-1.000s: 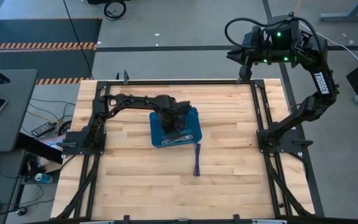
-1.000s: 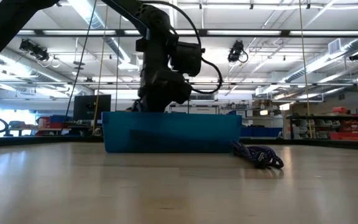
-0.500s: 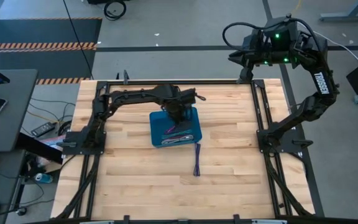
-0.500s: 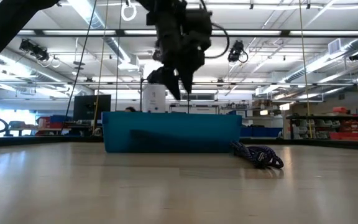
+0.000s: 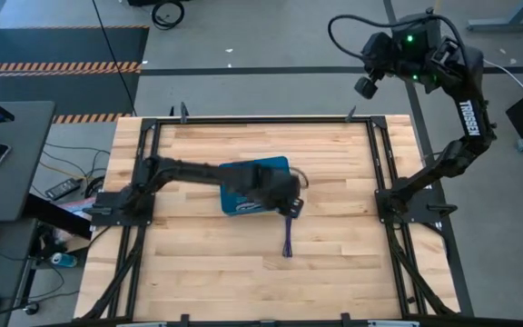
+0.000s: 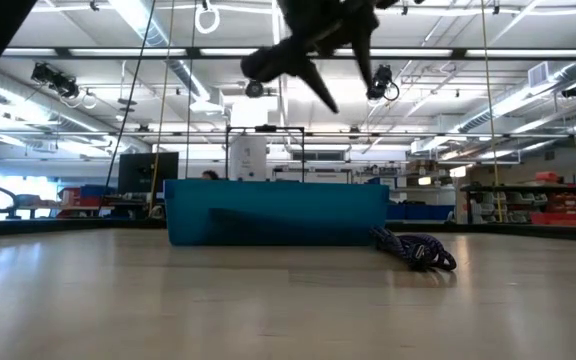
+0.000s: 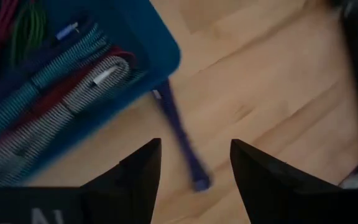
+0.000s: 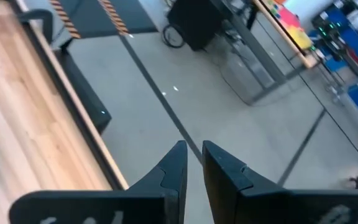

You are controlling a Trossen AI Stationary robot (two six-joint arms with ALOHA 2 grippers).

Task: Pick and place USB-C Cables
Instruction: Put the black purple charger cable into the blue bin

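Observation:
A blue bin [image 5: 254, 186] stands mid-table and holds several USB-C cables [image 7: 48, 93], striped teal, grey, maroon and green, lying side by side. One purple cable [image 5: 288, 234] lies straight on the wood just off the bin's near right corner; it also shows in the low view [image 6: 415, 248] and the left wrist view [image 7: 182, 140]. My left gripper [image 7: 194, 162] hangs open and bare above that corner, high over the bin [image 6: 333, 70]. My right gripper [image 8: 193, 155] is raised beyond the table's far right corner [image 5: 363, 86], its fingers nearly together with nothing between them.
Bare wood lies all around the bin. A black frame rail [image 5: 261, 118] runs along the table's edges. Beyond the table is grey floor, with a desk [image 5: 7, 163] off the left side.
My left gripper has risen out of the bin and swung toward the table's near right, over the bin's corner, rolling its wrist; its fingers now stand wider apart. The purple cable has stayed put. My right gripper has turned and shifted.

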